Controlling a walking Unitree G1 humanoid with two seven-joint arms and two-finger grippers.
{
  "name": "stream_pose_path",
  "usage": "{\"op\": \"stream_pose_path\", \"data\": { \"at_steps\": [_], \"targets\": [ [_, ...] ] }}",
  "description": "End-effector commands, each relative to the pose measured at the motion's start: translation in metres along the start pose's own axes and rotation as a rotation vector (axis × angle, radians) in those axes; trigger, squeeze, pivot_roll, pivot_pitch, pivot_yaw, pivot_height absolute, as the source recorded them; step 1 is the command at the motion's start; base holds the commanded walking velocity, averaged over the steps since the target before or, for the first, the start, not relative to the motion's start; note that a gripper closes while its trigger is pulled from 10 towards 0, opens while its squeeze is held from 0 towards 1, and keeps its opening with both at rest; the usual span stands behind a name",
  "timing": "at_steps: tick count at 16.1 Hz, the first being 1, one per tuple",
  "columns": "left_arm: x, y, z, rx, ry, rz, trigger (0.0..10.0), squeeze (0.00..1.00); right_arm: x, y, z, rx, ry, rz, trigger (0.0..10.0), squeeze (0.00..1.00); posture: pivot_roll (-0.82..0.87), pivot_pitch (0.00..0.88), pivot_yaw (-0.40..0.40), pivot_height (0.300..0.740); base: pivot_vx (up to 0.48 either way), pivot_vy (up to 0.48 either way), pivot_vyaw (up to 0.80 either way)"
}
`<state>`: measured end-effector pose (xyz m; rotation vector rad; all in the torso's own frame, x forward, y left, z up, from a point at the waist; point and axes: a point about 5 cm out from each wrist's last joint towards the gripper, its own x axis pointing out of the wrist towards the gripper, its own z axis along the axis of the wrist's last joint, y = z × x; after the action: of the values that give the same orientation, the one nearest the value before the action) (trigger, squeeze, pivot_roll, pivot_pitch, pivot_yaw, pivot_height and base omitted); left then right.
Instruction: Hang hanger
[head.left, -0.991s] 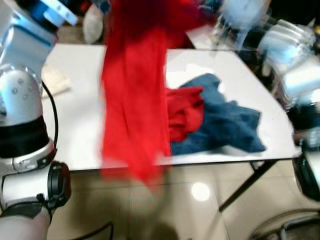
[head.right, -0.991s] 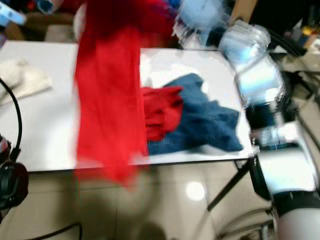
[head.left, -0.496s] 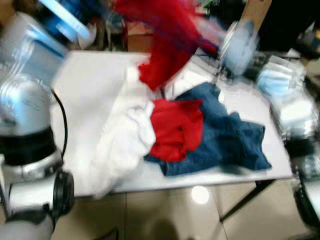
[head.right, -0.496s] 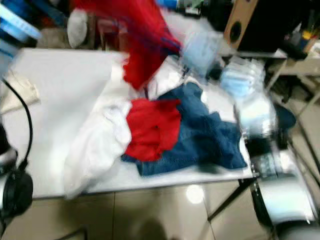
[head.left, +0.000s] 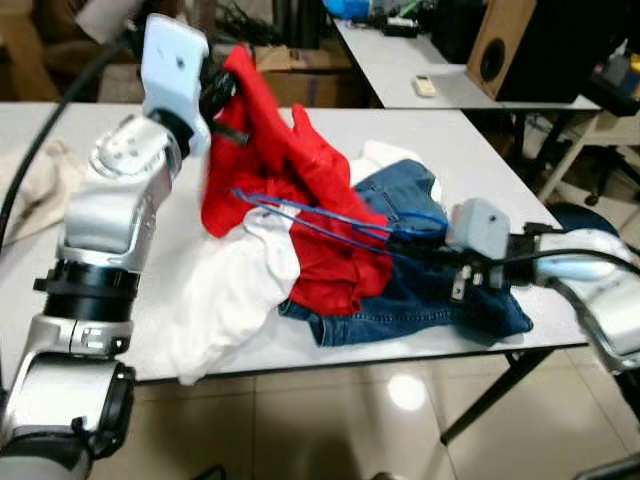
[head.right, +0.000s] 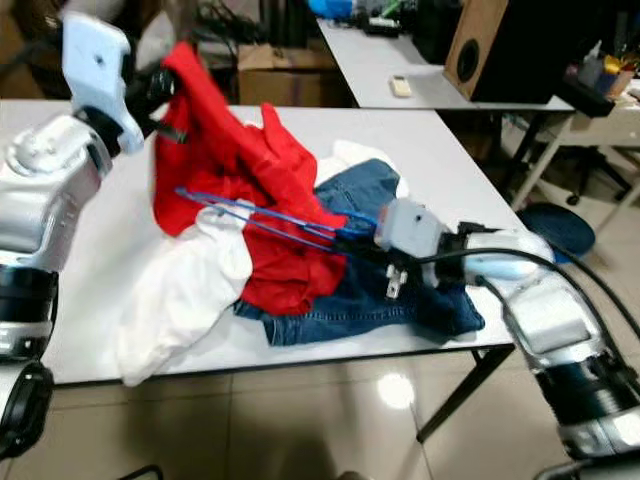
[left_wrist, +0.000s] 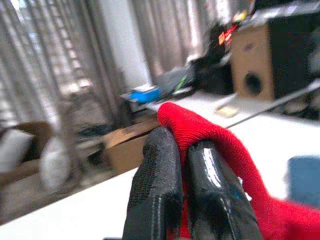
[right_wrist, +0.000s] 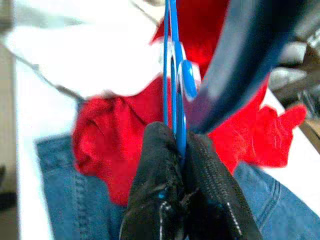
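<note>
White worktop (head.left: 480, 170), carrying a heap of clothing. Left pincer (left_wrist: 175, 165), raised at 11 o'clock of the heap: fingers clamped on a fold of the red garment (head.left: 290, 190), its upper corner lifted, the rest draped onto the pile. Right pincer (right_wrist: 175, 145), at 3 o'clock: fingers clamped on the blue wire hanger (head.left: 330, 222), which reaches leftward across the red garment. Blue jeans (head.left: 420, 290) beneath, at 4 o'clock. White garment (head.left: 235, 290) at 7 o'clock, hanging over the worktop edge.
</note>
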<state>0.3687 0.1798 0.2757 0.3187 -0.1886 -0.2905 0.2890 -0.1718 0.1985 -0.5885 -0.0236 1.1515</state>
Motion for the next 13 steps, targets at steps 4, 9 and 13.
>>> {"op": "stream_pose_path", "data": {
  "at_steps": [4, 9, 13],
  "targets": [
    [-0.004, 0.012, -0.059, 0.249, 0.225, 0.008, 10.0, 0.00, -0.034, -0.002, 0.015, 0.079, -0.028, 0.055, 10.0, 0.00, -0.06, 0.000, -0.014, 0.740, 0.000, 0.000, 0.00],
    [-0.023, -0.012, -0.082, 0.183, 0.231, -0.297, 10.0, 0.54, -0.052, -0.025, 0.034, 0.180, -0.174, -0.166, 10.0, 0.00, -0.05, 0.000, -0.027, 0.740, 0.000, 0.000, 0.00],
    [-0.049, -0.039, -0.048, 0.115, 0.040, -0.610, 10.0, 1.00, -0.037, -0.041, 0.025, 0.358, -0.169, -0.524, 10.0, 0.00, -0.05, 0.000, -0.037, 0.740, 0.000, 0.000, 0.00]
  ]
}}
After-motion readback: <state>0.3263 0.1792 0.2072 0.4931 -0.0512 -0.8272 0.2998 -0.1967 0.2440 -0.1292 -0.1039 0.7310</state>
